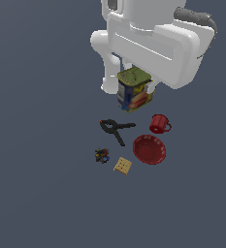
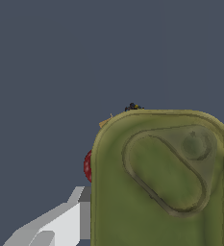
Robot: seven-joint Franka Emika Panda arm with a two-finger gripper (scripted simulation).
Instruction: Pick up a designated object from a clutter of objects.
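A: What can be made out of the large white arm [image 1: 153, 38]?

B: It is seen filling the upper middle of the exterior view, bent over the tin can [image 1: 133, 89]. The gripper [image 1: 142, 88] is almost wholly hidden behind the arm's body and the can.

A: And the can itself?

B: It is found just below the arm, above the other items in the frame. In the wrist view its yellow-green top [image 2: 164, 180] fills the lower right, very close to the camera. One pale finger [image 2: 60, 223] is seen pressed against its side. The gripper is judged to be clamped on the can, though the far finger is not shown.

A: Has it been lifted?

B: That is judged likely, since it is set apart from the rest and held so near the wrist; its height over the tabletop [image 1: 37, 145] cannot be confirmed.

A: What has been left behind?

B: In the middle of the exterior view the red bowl [image 1: 149, 149], black clamp [image 1: 115, 128] and red mug [image 1: 159, 124] are seen, then the tan cracker [image 1: 122, 165] and the tiny multicoloured thing [image 1: 102, 155].

A: What is left to do?

B: Little, by this judgement: only a clear, secure raise.
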